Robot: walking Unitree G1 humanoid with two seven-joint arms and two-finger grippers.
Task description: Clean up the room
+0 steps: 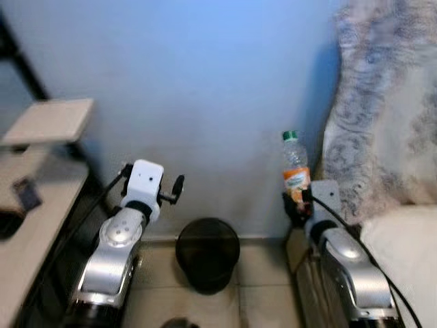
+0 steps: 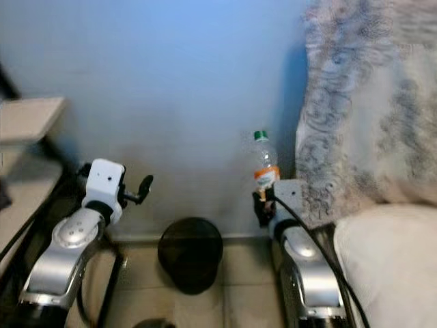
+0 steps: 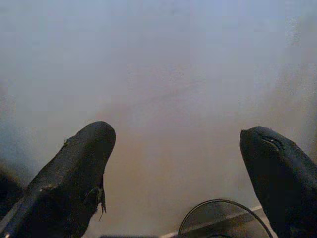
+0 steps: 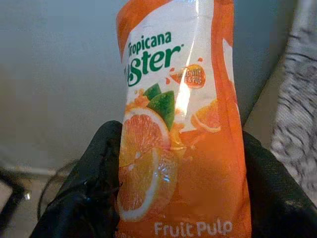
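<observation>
A clear plastic bottle (image 1: 295, 167) with a green cap and an orange Tropicana label (image 4: 181, 124) stands upright in my right gripper (image 1: 298, 203), which is shut on its lower part, to the right of the bin and above floor level. A round black waste bin (image 1: 207, 253) sits on the tiled floor against the blue wall, between my two arms. My left gripper (image 3: 178, 173) is open and holds nothing; it faces the wall, with the bin's rim (image 3: 223, 218) just below its fingers.
A patterned curtain or blanket (image 1: 389, 102) hangs at the right above a white cushion (image 1: 410, 260). A light wooden desk and shelf (image 1: 41, 157) on a black frame stand at the left. The blue wall (image 1: 205, 82) is close ahead.
</observation>
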